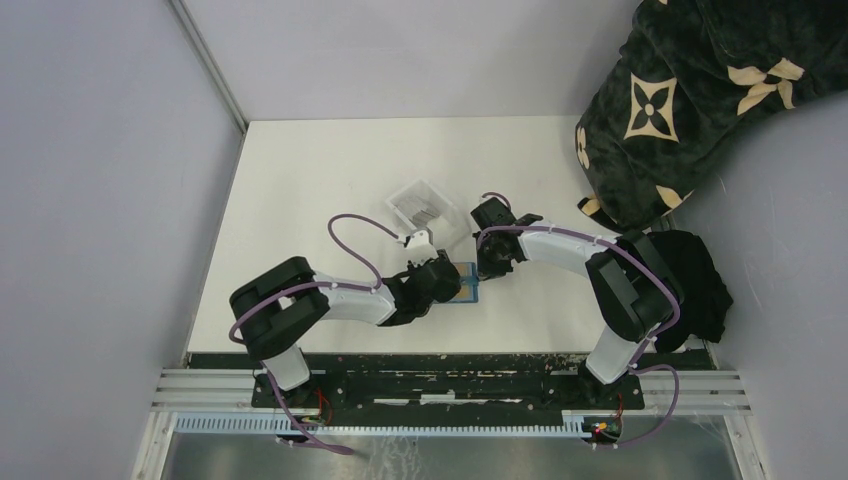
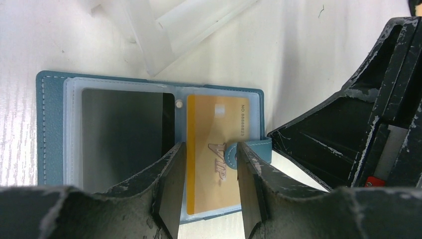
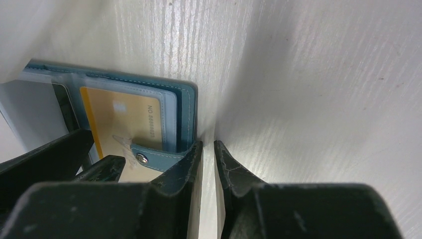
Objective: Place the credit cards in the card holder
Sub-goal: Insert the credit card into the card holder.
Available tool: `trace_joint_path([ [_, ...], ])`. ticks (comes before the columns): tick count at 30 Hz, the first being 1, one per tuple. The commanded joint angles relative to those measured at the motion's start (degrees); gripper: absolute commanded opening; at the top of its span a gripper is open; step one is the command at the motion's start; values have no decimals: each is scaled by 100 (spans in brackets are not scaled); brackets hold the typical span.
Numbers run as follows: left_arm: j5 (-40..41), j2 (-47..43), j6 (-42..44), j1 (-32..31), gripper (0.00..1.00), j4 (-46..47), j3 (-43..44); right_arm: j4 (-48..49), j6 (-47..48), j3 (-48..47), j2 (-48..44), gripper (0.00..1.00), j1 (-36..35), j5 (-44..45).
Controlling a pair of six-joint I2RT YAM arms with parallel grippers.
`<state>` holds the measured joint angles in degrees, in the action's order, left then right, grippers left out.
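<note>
The teal card holder (image 2: 50, 129) lies open on the white table, also seen from above (image 1: 468, 285). A gold-yellow card (image 2: 211, 124) sits in its right clear pocket and a dark card (image 2: 124, 129) in its left pocket. The snap tab (image 2: 251, 148) lies folded over the gold card. My left gripper (image 2: 210, 149) is open just above the gold card, its right finger against the tab. My right gripper (image 3: 208, 149) is nearly closed and empty, its left finger on the tab's root at the holder's right edge (image 3: 186, 114).
A clear plastic tray (image 1: 423, 205) with dark-striped contents stands just behind the holder; its edge shows in the left wrist view (image 2: 174, 30). A dark patterned blanket (image 1: 700, 90) and a black cloth (image 1: 700, 280) lie at the right.
</note>
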<state>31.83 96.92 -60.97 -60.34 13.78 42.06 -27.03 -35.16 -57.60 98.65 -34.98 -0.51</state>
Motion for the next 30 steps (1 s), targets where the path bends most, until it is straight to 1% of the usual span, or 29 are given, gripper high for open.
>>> trace_joint_path([
  [1, -193, 3, 238, -1, 48, 450, 265, 7, -89, -239, 24, 20, -80, 26],
  [4, -264, 14, 314, 0, 48, 435, 357, -44, -41, -259, 19, 20, -84, 83],
  [8, -221, -22, 410, 0, 49, 112, 477, -178, 61, -319, -80, 22, -75, 330],
  [14, 238, -511, 495, 8, 52, -334, 375, -394, 219, -491, -327, 36, -77, 734],
  [16, 402, -726, 546, 10, 54, -476, 332, -438, 260, -551, -431, 42, -79, 843],
  [18, 561, -957, 586, 22, 56, -631, 292, -488, 300, -604, -516, 45, -71, 904],
  [20, 749, -1203, 594, 37, 60, -778, 228, -535, 335, -672, -582, 48, -71, 959],
  [25, 1026, -1817, 508, 82, 70, -1067, -71, -609, 365, -772, -698, 51, -85, 982],
  [30, 1075, -2158, 185, 154, 74, -1303, -474, -638, 332, -854, -611, 53, -151, 805],
])
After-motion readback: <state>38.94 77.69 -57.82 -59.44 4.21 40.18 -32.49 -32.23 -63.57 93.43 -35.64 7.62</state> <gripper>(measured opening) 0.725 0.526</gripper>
